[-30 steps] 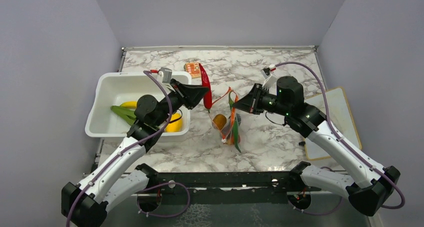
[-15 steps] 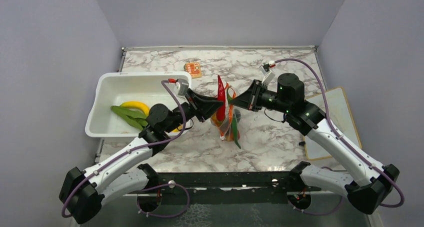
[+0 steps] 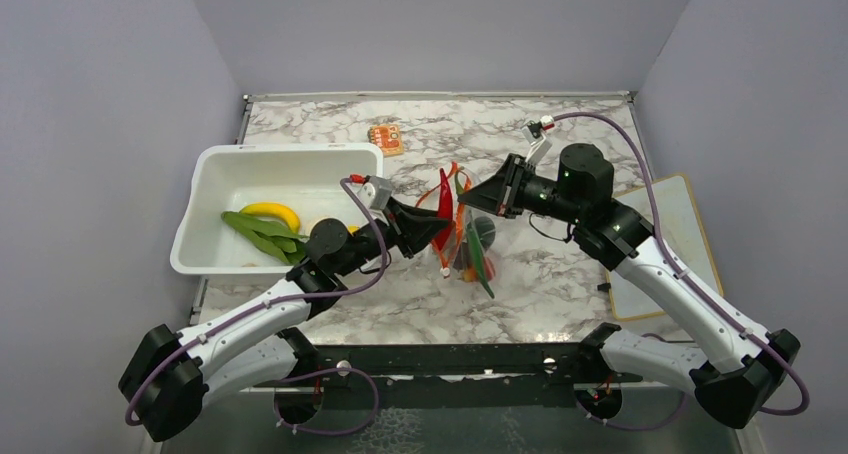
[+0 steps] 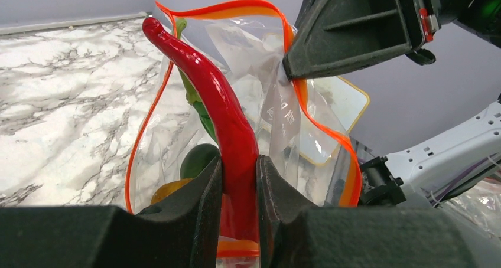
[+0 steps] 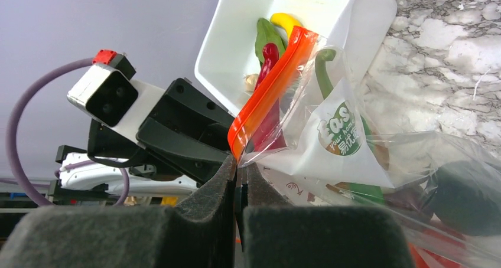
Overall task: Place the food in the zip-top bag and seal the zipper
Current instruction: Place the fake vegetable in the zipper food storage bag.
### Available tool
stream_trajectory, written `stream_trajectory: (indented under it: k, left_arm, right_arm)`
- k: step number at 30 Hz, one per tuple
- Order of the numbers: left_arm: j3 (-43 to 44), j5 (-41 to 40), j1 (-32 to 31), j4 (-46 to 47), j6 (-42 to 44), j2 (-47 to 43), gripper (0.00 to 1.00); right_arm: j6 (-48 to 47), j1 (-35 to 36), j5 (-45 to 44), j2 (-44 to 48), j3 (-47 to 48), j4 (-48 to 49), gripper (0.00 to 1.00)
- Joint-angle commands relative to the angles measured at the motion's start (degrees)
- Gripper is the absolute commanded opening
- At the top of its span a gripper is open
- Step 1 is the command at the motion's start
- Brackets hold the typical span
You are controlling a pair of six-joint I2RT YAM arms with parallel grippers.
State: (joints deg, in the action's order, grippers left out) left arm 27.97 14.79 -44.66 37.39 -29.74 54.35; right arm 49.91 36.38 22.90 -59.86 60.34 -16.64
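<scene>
Clamping a long glossy red plastic chilli (image 4: 220, 97) low on its body, the left pincer (image 4: 238, 169) has its two dark fingers pressed against either side of the fruit. The chilli stands nearly upright in that grip, with its curved tip uppermost. It sits right at the mouth of the clear floppy plastic zip-top bag (image 4: 277, 117); whether any of it has passed the rim cannot be told.

The right pincer (image 5: 237, 165) is closed tight on the bag's edge, its fingers meeting just below the thin orange-red zipper strip (image 5: 269, 85). From that pinch the mouth gapes towards the left arm, and the strip loops up and over the chilli in the left wrist view.

Through the plastic show a slim green chilli (image 5: 322, 67), a dark green rounded piece (image 5: 467, 191) and a brown-orange lump (image 4: 168, 189). The bag hangs between the two arms above the grey-veined white marble surface (image 3: 560, 134).

Just left of the left arm stands a white rectangular plastic tub (image 3: 215, 174) holding a yellow toy banana (image 3: 272, 212) and flat green pods (image 3: 255, 236). A small orange patterned piece (image 3: 385, 137) lies near the far edge of the surface, well apart from the bag. A white board with a yellow border (image 3: 680, 224) lies at the right side.
</scene>
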Motion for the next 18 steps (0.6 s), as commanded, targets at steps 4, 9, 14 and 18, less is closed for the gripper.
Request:
stream_trajectory:
  k: [4, 9, 14, 18]
  left_arm:
    - [-2.95, 6.86, -1.18, 5.04, 6.26, -0.95, 0.01]
    - [-3.77, 10.84, -1.69, 5.06, 9.34, -0.8, 0.02]
    - [-4.21, 12.57, -2.09, 4.97, 10.55, -0.79, 0.03]
    - [-4.82, 11.14, -2.09, 4.91, 10.13, -0.66, 0.04]
  right_arm:
    - [0.13, 0.09, 0.38, 0.25, 2.52, 3.93, 0.01]
    - [0.31, 0.09, 0.61, 0.25, 2.5, 4.49, 0.01]
    - [0.01, 0.09, 0.27, 0.32, 2.34, 4.07, 0.01]
    - [0.19, 0.09, 0.61, 0.68, 2.23, 4.3, 0.01]
